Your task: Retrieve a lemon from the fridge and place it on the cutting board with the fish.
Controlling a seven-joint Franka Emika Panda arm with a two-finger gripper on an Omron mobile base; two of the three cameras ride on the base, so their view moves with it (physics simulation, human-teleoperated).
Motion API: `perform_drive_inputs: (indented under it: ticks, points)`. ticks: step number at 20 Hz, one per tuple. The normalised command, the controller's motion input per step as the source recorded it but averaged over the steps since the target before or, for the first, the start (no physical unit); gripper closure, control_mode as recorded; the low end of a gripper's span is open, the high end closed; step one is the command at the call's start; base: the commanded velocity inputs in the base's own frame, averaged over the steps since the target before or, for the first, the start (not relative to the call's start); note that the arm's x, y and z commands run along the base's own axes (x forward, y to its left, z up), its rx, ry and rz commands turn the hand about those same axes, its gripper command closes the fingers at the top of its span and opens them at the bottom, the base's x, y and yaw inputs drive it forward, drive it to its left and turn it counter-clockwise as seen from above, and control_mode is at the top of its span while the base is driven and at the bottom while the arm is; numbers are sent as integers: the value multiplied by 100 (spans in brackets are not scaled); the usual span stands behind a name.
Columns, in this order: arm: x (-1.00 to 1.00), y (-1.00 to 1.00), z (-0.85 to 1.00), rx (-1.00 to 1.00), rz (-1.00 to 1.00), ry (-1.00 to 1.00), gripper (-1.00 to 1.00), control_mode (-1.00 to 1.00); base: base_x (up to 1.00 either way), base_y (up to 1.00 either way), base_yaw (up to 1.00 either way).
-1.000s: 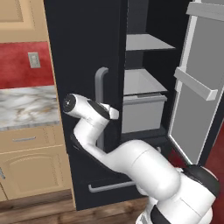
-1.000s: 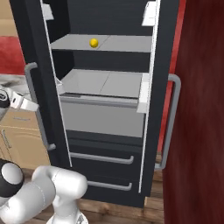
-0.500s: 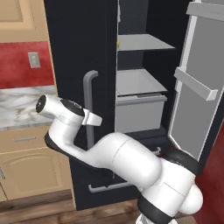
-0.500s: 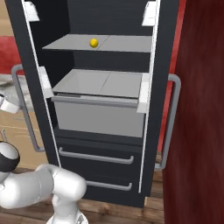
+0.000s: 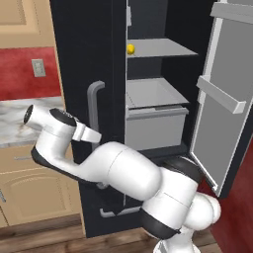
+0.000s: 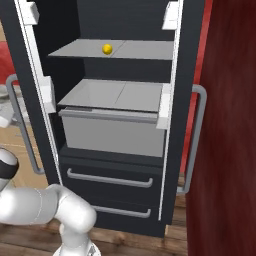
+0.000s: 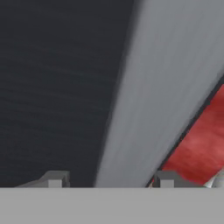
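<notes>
The gripper (image 7: 107,181) is right up against the fridge's left door handle (image 5: 94,116), and its two tips sit one on each side of the grey bar, so the claw looks open around it (I can't see it squeeze tight). The fridge (image 6: 120,30) is the landmark here. Its left door (image 5: 84,74) is swung wide, and its right door (image 5: 225,94) hangs open too. Inside, above the grey bin (image 6: 112,127), the lemon (image 6: 107,48) sits on the upper shelf (image 6: 140,50), far back from the gripper. Compared with a second ago, the left door has swung further open, and the lemon now shows in the left base view too. What could go wrong, I think: if the arm keeps pulling, the door may swing back too far, or the arm may bump the door when reaching in.
</notes>
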Motion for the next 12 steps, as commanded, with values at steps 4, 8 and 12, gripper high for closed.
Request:
perform_drive_inputs:
  ticks: [4, 8, 12]
  points:
    - [-5, 3, 0, 0, 0, 0, -100, -100, 0, 0, 0]
    - [-42, 0, 0, 0, 0, 0, -100, -100, 0, 0, 0]
    - [-85, 0, 4, 0, 0, 0, -100, -100, 0, 0, 0]
